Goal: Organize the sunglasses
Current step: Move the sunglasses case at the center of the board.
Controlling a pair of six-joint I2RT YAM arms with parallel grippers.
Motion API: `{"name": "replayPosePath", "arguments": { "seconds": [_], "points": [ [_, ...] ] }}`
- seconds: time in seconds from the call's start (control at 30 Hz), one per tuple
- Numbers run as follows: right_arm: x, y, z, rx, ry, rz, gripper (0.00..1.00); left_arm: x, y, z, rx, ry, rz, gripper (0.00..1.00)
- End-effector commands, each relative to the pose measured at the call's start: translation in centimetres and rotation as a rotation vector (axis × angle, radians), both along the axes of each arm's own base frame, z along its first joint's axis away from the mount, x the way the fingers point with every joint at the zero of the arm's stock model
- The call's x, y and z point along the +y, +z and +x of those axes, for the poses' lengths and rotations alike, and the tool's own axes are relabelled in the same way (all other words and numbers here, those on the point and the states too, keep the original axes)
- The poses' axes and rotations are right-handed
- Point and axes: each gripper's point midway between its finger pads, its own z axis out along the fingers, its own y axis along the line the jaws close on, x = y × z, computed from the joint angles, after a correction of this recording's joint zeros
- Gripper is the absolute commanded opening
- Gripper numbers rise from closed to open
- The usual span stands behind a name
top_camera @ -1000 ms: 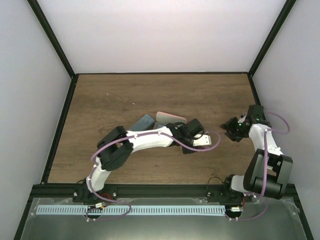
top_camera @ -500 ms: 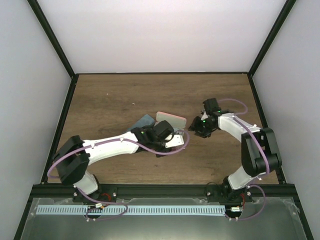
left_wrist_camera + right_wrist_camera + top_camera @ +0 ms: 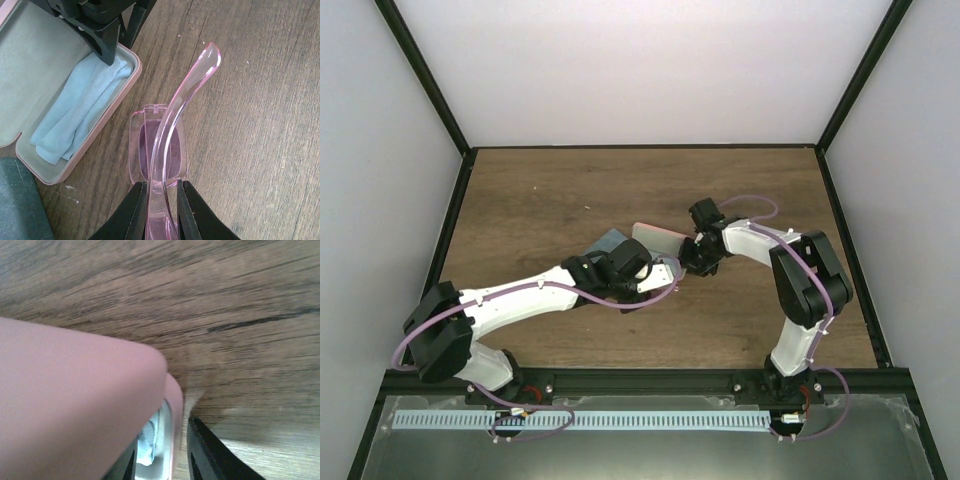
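The pinkish-purple sunglasses (image 3: 159, 145) are folded, one thin arm sticking up. My left gripper (image 3: 162, 187) is shut on them, holding them just above the wood beside the open pink case (image 3: 131, 75). In the top view the left gripper (image 3: 660, 272) is at the table's middle. My right gripper (image 3: 692, 258) is at the case's right end. Its fingers (image 3: 107, 45) straddle the case's rim, one inside and one outside, with a small gap left. The right wrist view shows this rim (image 3: 175, 405) between the jaws of the right gripper (image 3: 162, 440). The red-lensed pair is out of view.
A pale blue cloth (image 3: 80, 110) lies crumpled inside the pink case, also seen in the right wrist view (image 3: 149, 440). The case's lid (image 3: 65, 390) stands raised. A blue-grey case (image 3: 608, 243) lies just left of the pink case (image 3: 658, 236); its corner shows in the left wrist view (image 3: 20, 205).
My left gripper has drawn back leftward with the pink-purple sunglasses to beside the pink case. My right arm has swung left from the table's right side to the case's rim.
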Motion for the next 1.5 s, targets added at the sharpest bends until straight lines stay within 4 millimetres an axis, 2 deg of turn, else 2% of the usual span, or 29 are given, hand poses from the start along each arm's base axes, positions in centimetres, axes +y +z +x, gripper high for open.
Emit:
{"name": "replayPosePath", "arguments": {
  "seconds": [0.0, 0.27, 0.5, 0.83, 1.0, 1.07, 1.1, 1.23, 1.33, 1.47],
  "points": [
    [-0.6, 0.4, 0.9, -0.029, -0.030, -0.052, 0.26, 0.1, 0.5, 0.2, -0.011, 0.012, -0.019, 0.04],
    [-1.9, -0.6, 0.4, -0.021, -0.009, -0.129, 0.10, -0.1, 0.9, 0.7, -0.025, 0.015, -0.023, 0.04],
    [-2.7, -0.9, -0.2, -0.025, 0.015, -0.162, 0.02, 0.2, 1.3, 1.4, -0.039, 0.038, -0.033, 0.04],
    [-4.5, 0.0, -1.7, -0.076, 0.101, -0.228, 0.01, -0.4, 2.6, 1.9, -0.047, 0.038, -0.076, 0.04],
    [-4.6, 0.7, -2.4, -0.101, 0.154, -0.220, 0.01, -1.1, 3.3, 2.1, -0.048, 0.025, -0.101, 0.04],
    [-4.4, 1.0, -2.5, -0.113, 0.171, -0.210, 0.05, -1.5, 3.7, 2.0, -0.041, 0.016, -0.116, 0.04],
    [-4.3, 1.3, -2.4, -0.124, 0.175, -0.201, 0.10, -1.7, 3.8, 2.0, -0.037, 0.012, -0.124, 0.04],
    [-3.5, 3.9, -1.4, -0.188, 0.159, -0.156, 0.38, -2.7, 4.2, 1.8, -0.017, -0.013, -0.152, 0.04],
    [-3.1, 6.0, -0.9, -0.221, 0.146, -0.130, 0.42, -3.3, 4.2, 1.7, -0.003, -0.030, -0.169, 0.04],
    [-3.5, 7.8, -0.9, -0.244, 0.126, -0.129, 0.43, -4.0, 4.0, 1.7, 0.007, -0.047, -0.186, 0.04]
  ]
}}
